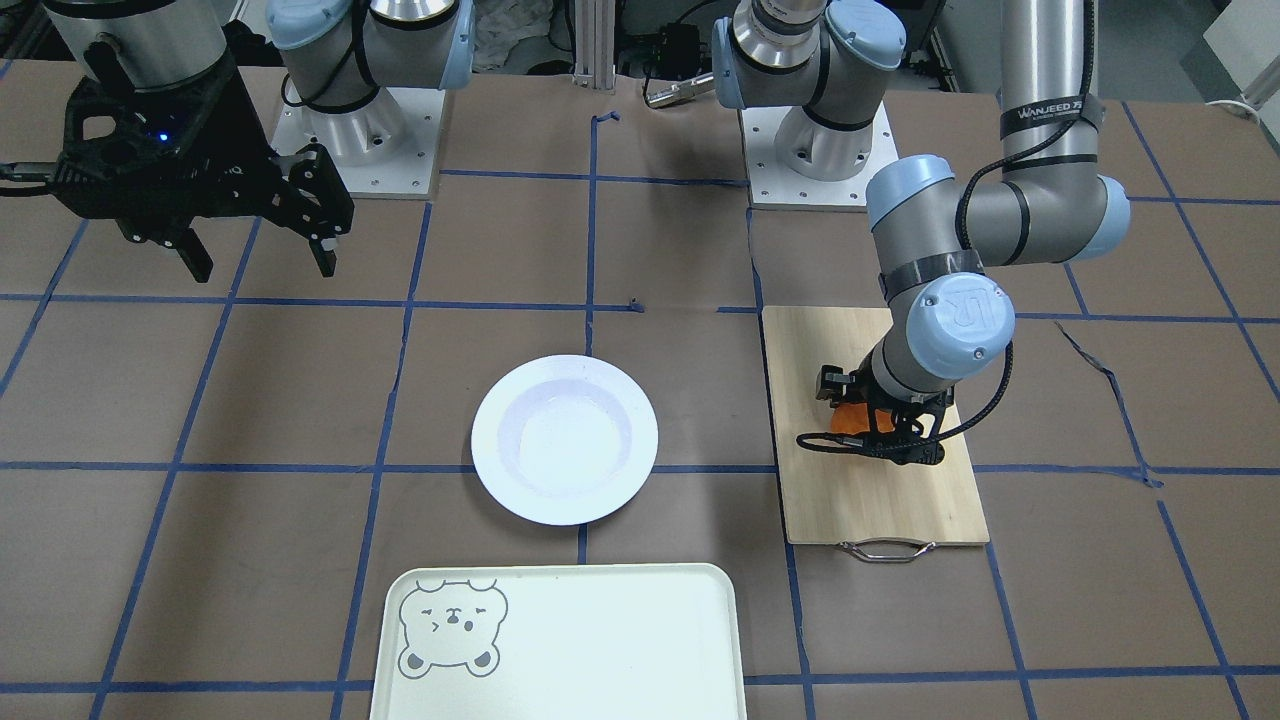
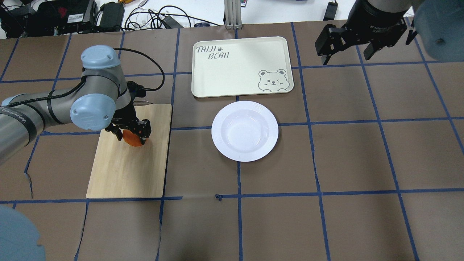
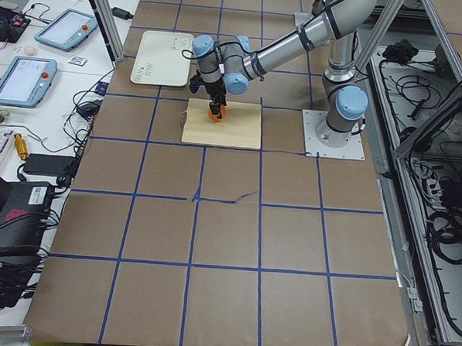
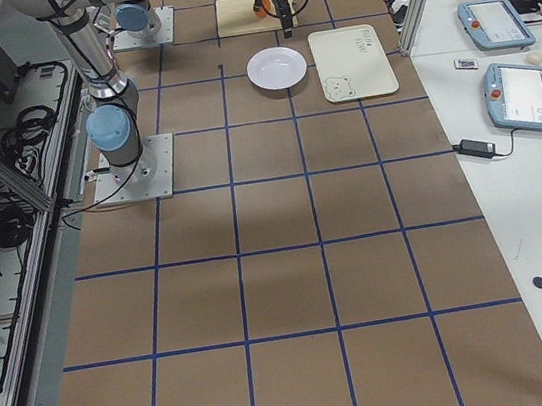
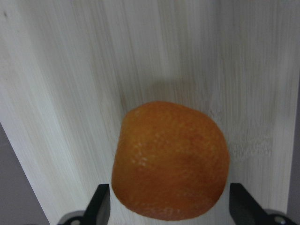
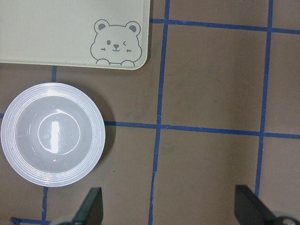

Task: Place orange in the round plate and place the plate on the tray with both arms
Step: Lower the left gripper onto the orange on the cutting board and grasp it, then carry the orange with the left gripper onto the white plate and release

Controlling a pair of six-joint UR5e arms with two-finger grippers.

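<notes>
The orange (image 2: pixel 132 140) rests on a bamboo board, and it fills the left wrist view (image 5: pixel 171 159). My left gripper (image 2: pixel 131 133) is lowered over it and open, one finger on each side of the fruit with thin gaps showing. The white round plate (image 2: pixel 244 130) lies bare on the table centre, also seen from the right wrist (image 6: pixel 51 140). The cream tray (image 2: pixel 235 65) with its bear face lies just beyond the plate. My right gripper (image 2: pixel 344 54) hovers open, high above the table to the right of the tray, holding nothing.
The bamboo cutting board (image 2: pixel 127 174) with a metal handle (image 1: pixel 885 550) lies on my left side. Brown table paper with blue tape lines covers the surface. Cables and devices sit past the far edge (image 2: pixel 108 16).
</notes>
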